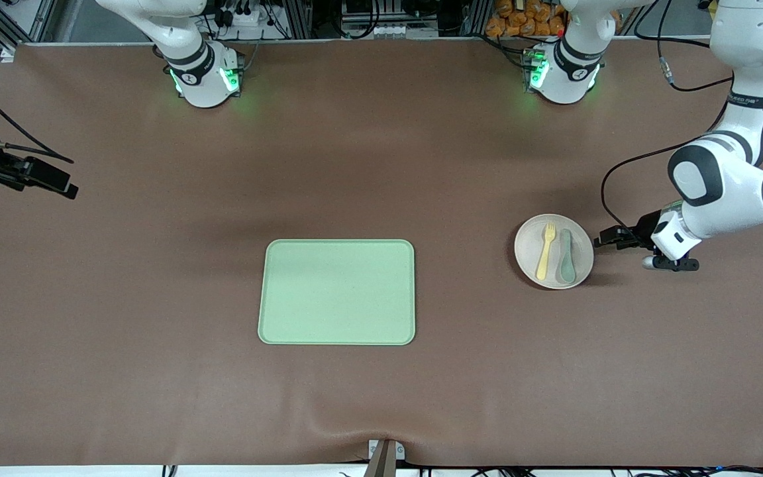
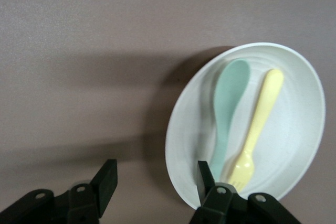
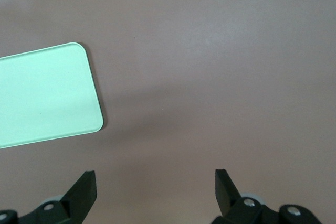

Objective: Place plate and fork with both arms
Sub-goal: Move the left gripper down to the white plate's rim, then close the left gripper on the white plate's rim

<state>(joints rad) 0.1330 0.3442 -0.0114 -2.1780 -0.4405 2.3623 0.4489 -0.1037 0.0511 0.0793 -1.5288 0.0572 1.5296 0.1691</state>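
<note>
right gripper [image 3: 155, 192] sits at the right arm's end of the desk [image 1: 156, 371], up over bare brown surface at the front view's edge, only partly in frame there. right wrist view shows its black fingers [image 3: 84, 190] spread well apart with nothing between them, bare desk below. arm looks like it's waiting. a corner of the tray shows in that wrist view, apart from the gripper.

light-green tray [image 1: 337, 292] lies flat mid desk, rectangular with rounded corners, nothing on it. well apart from both grippers and from the plate.

plate [image 1: 527, 262], round and off-white, rests on the desk toward the left arm's end, well apart from the tray. pale-yellow fork [image 1: 545, 250] lies in the plate, tines pointing toward the robot bases, handle toward the front camera. grey-green spoon [image 1: 566, 257] lies in the plate just beside the fork, roughly parallel, on the side toward the left gripper, bowl end toward the front camera.

left gripper [image 2: 156, 182] is low, just beside the plate at the left arm's end. left wrist view shows its fingers [image 2: 106, 182] apart, one finger at the plate rim, the other over bare desk. not clamped on anything; contact with the rim can't be told.
</note>
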